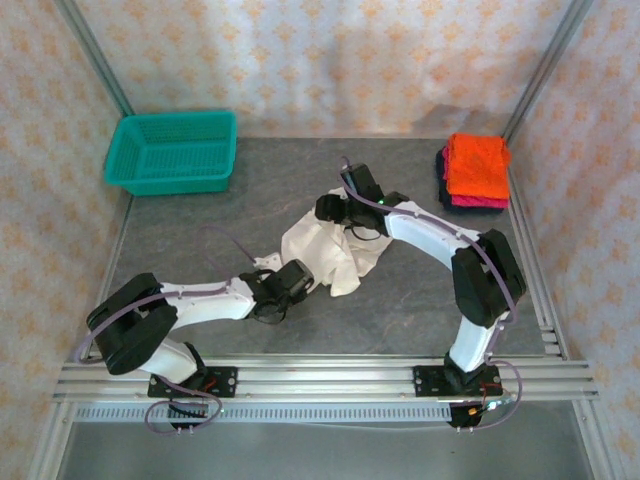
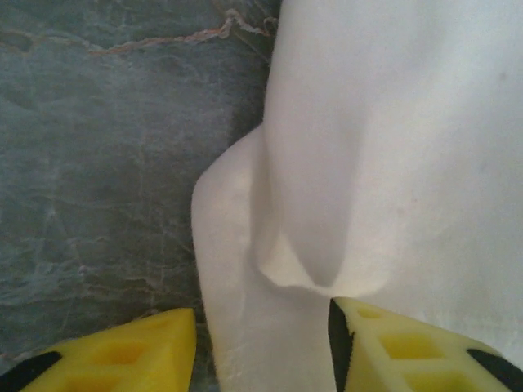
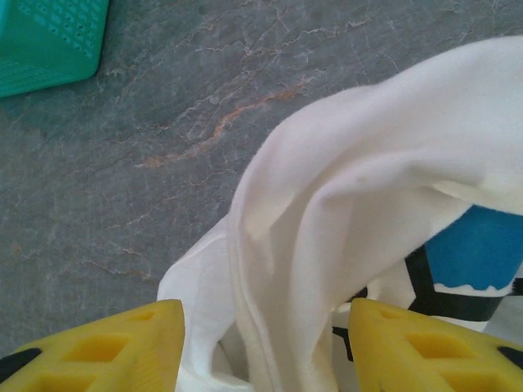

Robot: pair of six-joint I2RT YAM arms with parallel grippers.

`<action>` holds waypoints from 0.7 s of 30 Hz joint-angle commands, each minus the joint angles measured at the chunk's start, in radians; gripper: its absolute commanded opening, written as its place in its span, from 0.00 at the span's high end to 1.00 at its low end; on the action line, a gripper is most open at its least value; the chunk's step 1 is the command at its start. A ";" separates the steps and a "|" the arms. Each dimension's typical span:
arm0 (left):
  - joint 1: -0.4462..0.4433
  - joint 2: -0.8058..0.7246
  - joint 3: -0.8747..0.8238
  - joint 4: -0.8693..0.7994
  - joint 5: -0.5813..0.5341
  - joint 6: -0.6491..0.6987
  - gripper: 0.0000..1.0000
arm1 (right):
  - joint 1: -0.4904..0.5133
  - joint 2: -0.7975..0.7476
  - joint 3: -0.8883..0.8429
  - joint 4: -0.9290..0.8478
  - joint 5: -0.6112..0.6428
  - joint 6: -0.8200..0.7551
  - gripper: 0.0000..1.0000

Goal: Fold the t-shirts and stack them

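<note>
Left arm lay low along the near surface [image 1: 200, 240], forearm stretched right, left gripper [image 1: 300, 280] at the near edge of the white t-shirt [image 1: 325, 255], which sat crumpled mid-surface. Left wrist view: yellow fingers [image 2: 409, 351] apart, a cloth fold between; whether it was pinched, could not tell. Right arm arched in from the right, elbow high, right gripper [image 1: 345, 215] on the shirt's far side. Right wrist view: bunched cloth between parted fingers, grip unclear; blue-and-black print visible there. Far left, teal basket [image 1: 175, 150]. Far right, folded stack [image 1: 475, 170], orange on top.
</note>
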 commanded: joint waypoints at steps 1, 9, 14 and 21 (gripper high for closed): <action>-0.005 0.023 0.010 0.060 -0.011 -0.021 0.73 | -0.002 -0.005 0.024 -0.035 0.029 -0.010 0.52; 0.002 0.048 0.011 0.086 -0.026 -0.027 1.00 | -0.012 -0.025 0.014 -0.037 0.063 0.013 0.83; 0.006 -0.068 0.021 -0.028 -0.100 -0.002 1.00 | -0.031 -0.080 -0.024 -0.002 0.143 0.045 1.00; 0.146 -0.366 0.053 -0.200 -0.138 0.097 1.00 | -0.076 -0.260 -0.093 0.105 0.178 0.021 1.00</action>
